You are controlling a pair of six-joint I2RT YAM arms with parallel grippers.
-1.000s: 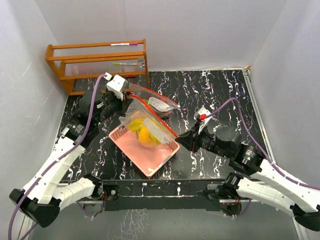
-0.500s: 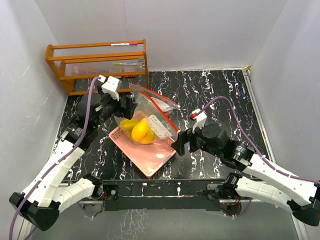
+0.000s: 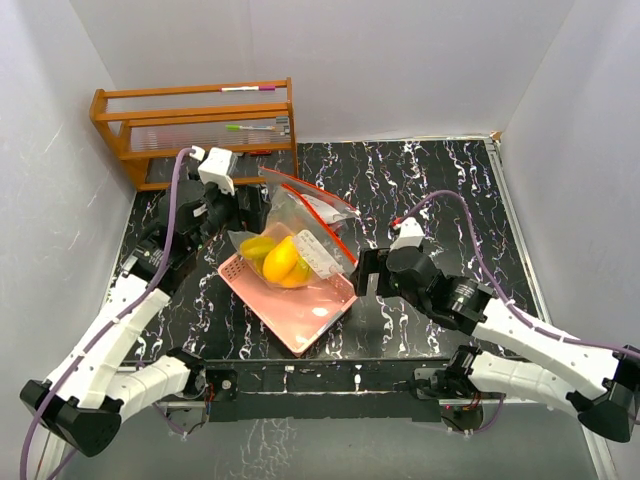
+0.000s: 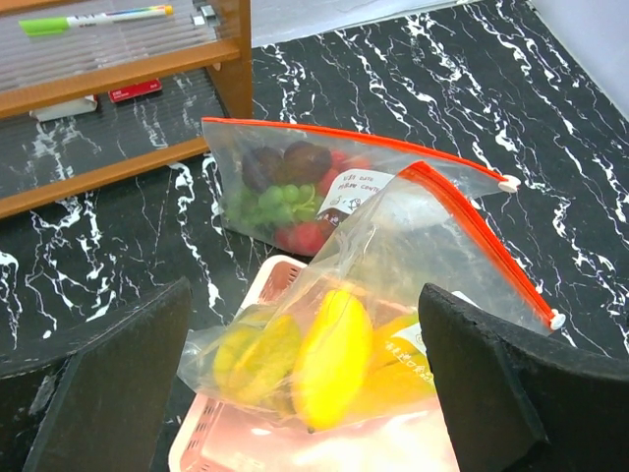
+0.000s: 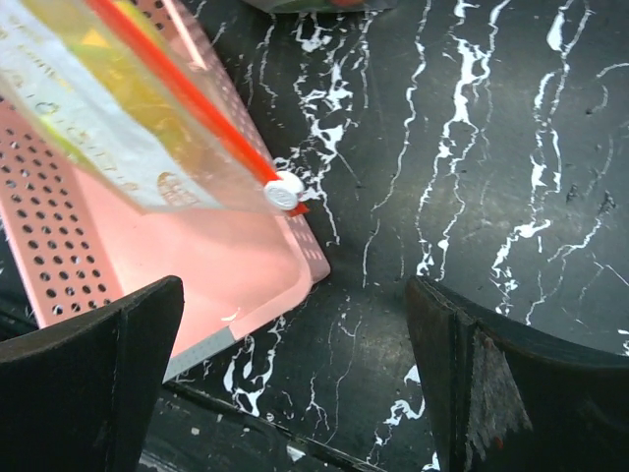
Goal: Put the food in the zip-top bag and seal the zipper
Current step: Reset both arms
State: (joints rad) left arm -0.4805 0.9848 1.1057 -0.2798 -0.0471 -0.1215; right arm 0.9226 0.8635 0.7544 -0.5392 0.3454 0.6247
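A clear zip-top bag (image 3: 292,256) with an orange-red zipper lies slumped in the pink basket (image 3: 300,322). Inside it is the food (image 4: 334,354): yellow banana and mango-like pieces. The zipper strip runs as one line to a white slider (image 5: 282,192) at the bag's right end. My left gripper (image 3: 236,212) hangs open just behind the bag, its pads (image 4: 128,374) wide on either side of the bag and touching nothing. My right gripper (image 3: 362,273) stands open beside the basket's right corner, over bare table, clear of the slider.
A second zip-top bag (image 3: 312,205) with grapes and red pieces lies on the table behind the basket. A wooden rack (image 3: 195,125) with markers stands at the back left. White walls close in on three sides.
Both grippers opened and let go of the bag, which sank from stretched between them down into the basket. The left gripper drew back a little; the right moved down and away from the bag's corner.
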